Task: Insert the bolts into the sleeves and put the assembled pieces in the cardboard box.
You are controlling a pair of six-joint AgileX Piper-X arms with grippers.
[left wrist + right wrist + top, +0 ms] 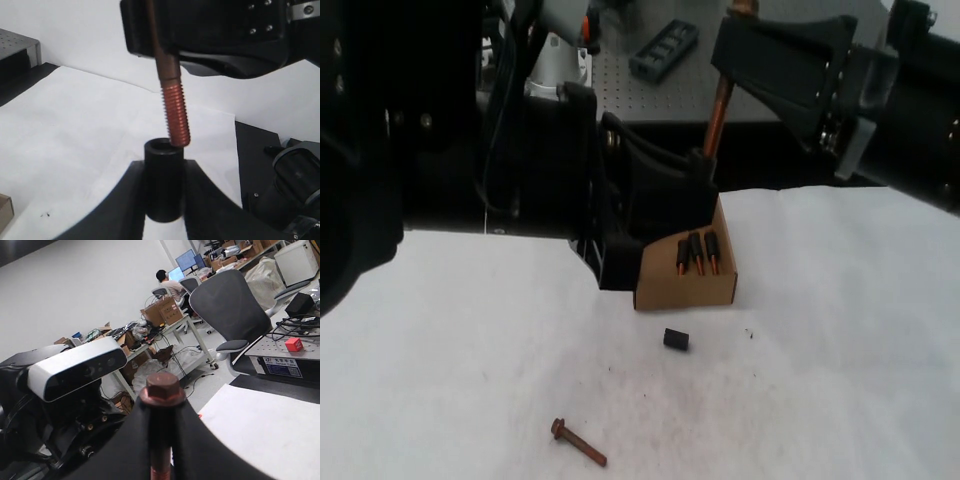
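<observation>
Closest and biggest is the left arm (pixel 370 150), a dark shape on the left side of the high view. Under it spreads a white sheet (pixel 840 340). Next comes the right arm (pixel 920 90), up on the right. A brown box (pixel 685 288) sits in the middle of the sheet, just beside the left arm, and three pieces (pixel 697 253) — black and copper — lie side by side in it. Near the box the left gripper (pixel 164 205) is clamped on a black sleeve (pixel 164 175), which stands upright with its hole up. The right gripper (pixel 161 440) is squeezed tight on a long copper bolt (pixel 172 110) just under its head, and holds it pointing down. The bolt's threaded tip is right at the rim of the sleeve's hole — touching it or nearly so. Toward the front of the sheet lies a loose bolt (pixel 578 442), and between it and the box lies a small loose sleeve (pixel 675 339), apart from both.
</observation>
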